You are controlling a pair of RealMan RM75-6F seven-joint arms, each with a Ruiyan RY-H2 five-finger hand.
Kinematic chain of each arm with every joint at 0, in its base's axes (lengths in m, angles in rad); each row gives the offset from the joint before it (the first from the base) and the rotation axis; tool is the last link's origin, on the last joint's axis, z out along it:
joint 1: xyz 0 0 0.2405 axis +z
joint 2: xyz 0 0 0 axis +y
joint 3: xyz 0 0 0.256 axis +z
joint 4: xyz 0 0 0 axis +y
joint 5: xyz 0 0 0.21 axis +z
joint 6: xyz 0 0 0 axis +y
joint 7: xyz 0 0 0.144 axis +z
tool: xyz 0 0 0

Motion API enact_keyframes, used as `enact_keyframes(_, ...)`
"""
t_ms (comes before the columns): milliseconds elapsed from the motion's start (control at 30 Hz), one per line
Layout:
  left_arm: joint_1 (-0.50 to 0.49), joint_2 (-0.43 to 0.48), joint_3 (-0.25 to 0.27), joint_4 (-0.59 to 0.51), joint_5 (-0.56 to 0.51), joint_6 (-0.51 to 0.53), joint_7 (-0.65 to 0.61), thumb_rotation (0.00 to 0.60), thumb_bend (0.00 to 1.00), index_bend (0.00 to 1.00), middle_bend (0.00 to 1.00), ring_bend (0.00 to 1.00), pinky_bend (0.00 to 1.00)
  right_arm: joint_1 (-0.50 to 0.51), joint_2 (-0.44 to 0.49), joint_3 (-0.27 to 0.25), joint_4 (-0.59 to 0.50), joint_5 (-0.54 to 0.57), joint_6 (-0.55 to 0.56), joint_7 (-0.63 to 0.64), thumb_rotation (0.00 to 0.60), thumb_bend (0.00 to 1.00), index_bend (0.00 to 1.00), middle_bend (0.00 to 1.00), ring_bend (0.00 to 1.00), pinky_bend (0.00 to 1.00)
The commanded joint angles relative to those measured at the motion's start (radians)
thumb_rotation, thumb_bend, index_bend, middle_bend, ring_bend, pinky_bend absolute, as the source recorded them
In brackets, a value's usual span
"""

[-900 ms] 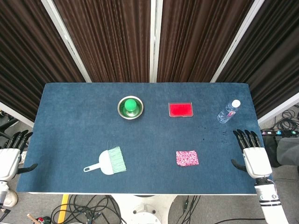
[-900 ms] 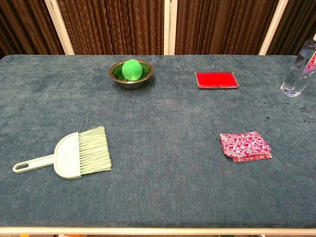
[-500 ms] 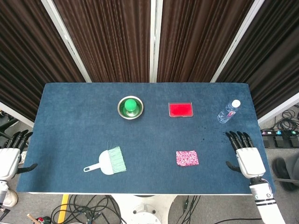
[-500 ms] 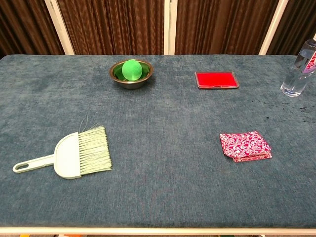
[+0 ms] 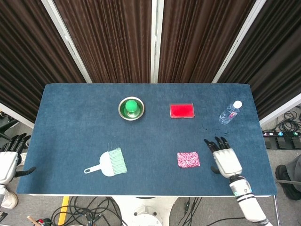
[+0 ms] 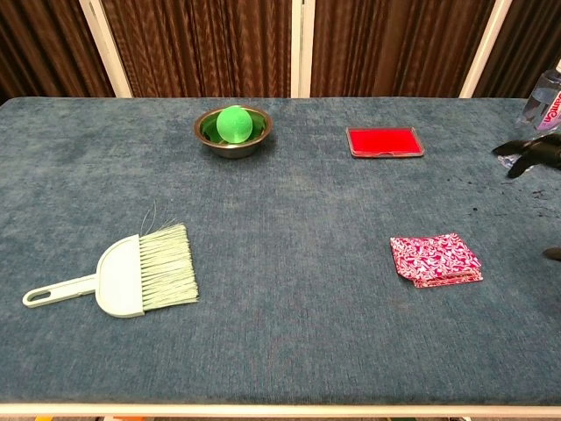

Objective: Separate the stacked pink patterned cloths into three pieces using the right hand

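Note:
The stacked pink patterned cloths (image 5: 188, 159) (image 6: 436, 259) lie folded in a small square pile on the blue table, right of centre near the front. My right hand (image 5: 224, 157) hovers over the table just right of the pile, fingers spread and holding nothing; only its dark fingertips (image 6: 529, 154) show at the right edge of the chest view. My left hand (image 5: 8, 157) stays off the table's left edge, fingers apart and empty.
A green brush lies front left. A steel bowl with a green ball (image 5: 131, 108) and a red tray (image 5: 182, 110) sit toward the back. A water bottle (image 5: 230, 112) stands at the back right, beyond my right hand.
My right hand has moved left from the table's right edge to just beside the cloth pile. The cloths and the left hand have not moved.

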Motion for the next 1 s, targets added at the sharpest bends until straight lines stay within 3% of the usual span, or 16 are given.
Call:
enact_keyframes(33, 0.003, 0.007, 0.003, 0.008, 0.000, -0.001, -0.012, 0.600, 0.00, 0.09, 0.05, 0.04, 0.19, 0.057, -0.090, 0.020, 0.003, 0.096, -0.048, -0.126, 0.600, 0.10, 0.11, 0.22, 0.01, 0.00)
enact_keyframes(367, 0.016, 0.024, 0.002, 0.033, -0.005, 0.009, -0.059, 0.600, 0.00, 0.09, 0.05, 0.04, 0.19, 0.141, -0.245, 0.040, 0.056, 0.292, -0.043, -0.347, 0.600, 0.10, 0.13, 0.22, 0.00, 0.00)
enact_keyframes(1000, 0.022, 0.023, -0.003, 0.055, -0.007, 0.015, -0.088, 0.600, 0.00, 0.09, 0.05, 0.04, 0.19, 0.193, -0.302, 0.024, 0.103, 0.347, -0.015, -0.340, 0.600, 0.10, 0.28, 0.24, 0.02, 0.00)
